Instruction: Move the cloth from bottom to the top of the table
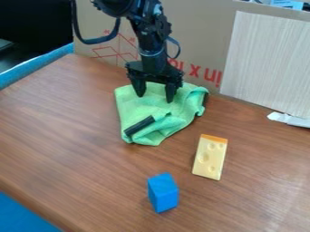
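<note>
a brown table [66,136] with streaky wood grain spreads from 9 o'clock round through 6 to 3, its rounded near edge slanting down from 9 towards 6. at 12 o'clock a tan cardboard panel [203,31] stands upright behind it, with red line drawing towards 11 and red lettering towards 1. a pale, finely grained board [263,59] stands in front of the cardboard at 2 o'clock, and a white scrap [289,119] lies by its foot at 3. a blue band [36,65] borders the table at 10 o'clock, below a dark area [36,20]. soft light glosses the wood near 4.
</note>
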Controlling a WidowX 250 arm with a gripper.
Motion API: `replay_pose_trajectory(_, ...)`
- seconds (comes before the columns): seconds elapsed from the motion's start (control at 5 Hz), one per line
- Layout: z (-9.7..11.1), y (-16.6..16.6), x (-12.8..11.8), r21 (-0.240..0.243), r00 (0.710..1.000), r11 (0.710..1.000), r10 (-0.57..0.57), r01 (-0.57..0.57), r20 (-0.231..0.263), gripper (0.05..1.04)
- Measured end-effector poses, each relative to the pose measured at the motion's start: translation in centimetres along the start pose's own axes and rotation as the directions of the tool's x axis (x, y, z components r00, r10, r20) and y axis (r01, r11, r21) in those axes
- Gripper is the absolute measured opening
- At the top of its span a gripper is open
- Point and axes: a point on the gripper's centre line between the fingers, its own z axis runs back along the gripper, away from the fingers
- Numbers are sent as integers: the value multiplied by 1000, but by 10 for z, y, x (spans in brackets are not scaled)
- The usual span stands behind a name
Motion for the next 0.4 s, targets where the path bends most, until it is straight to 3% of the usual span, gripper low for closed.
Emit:
replay_pose_trajectory(0.2, -8, 2, -15, 20, 1000, 1000, -6, 6, -9, 999)
replay_pose_trajectory(0.4, -2, 3, -38, 18, 999, 999, -31, 31, -23, 998)
